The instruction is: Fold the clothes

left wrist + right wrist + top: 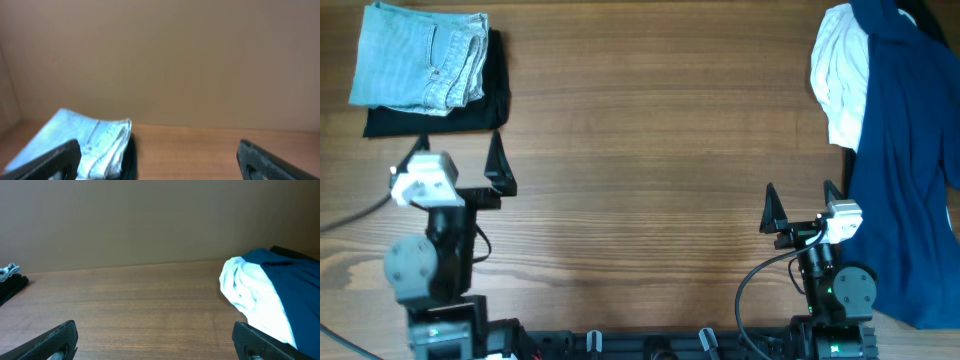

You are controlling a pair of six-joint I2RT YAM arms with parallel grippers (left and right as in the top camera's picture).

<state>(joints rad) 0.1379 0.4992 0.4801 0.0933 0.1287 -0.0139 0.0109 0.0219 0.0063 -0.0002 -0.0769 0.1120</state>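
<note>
Wooden table holds folded denim shorts at its far-left corner; left gripper and right gripper gape empty, and tugging the right-edge dark-blue garment may drag the white garment along.

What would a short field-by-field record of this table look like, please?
folded stack: denim shorts lying on black garment, far left
unfolded pile: white garment bunched against dark-blue garment, right side
left gripper: open, empty, just short of the stack
right gripper: open, empty, beside the pile
surface: wooden table
</note>
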